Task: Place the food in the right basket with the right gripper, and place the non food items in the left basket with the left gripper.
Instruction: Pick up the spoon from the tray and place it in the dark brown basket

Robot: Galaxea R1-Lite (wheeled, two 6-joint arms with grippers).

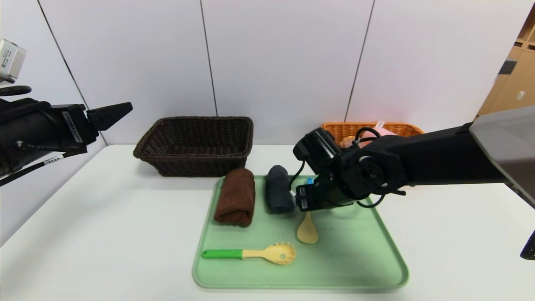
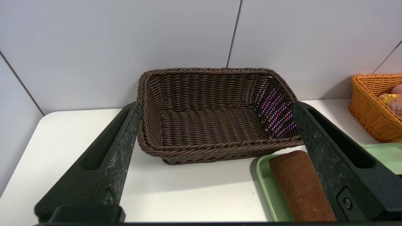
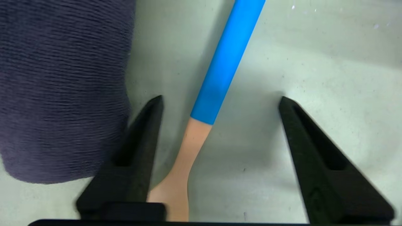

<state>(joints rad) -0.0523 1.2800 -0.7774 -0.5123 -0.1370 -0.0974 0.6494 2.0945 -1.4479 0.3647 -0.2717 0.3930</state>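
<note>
My right gripper (image 3: 220, 100) is open, low over the green tray (image 1: 355, 259), its fingers straddling the blue-handled beige spoon (image 3: 226, 59), which lies flat. One finger is next to the rolled dark grey towel (image 3: 62, 88). In the head view the spoon's bowl (image 1: 307, 230) shows below the right wrist. A rolled brown towel (image 1: 236, 196) and a green-handled pasta spoon (image 1: 250, 253) also lie on the tray. My left gripper (image 1: 117, 113) is open and empty, held high at the far left, facing the dark brown basket (image 2: 220, 147).
The dark brown basket (image 1: 196, 144) stands behind the tray at the left and holds nothing. The orange basket (image 1: 368, 127) at the back right holds food (image 2: 392, 100). The white table ends at a white wall behind the baskets.
</note>
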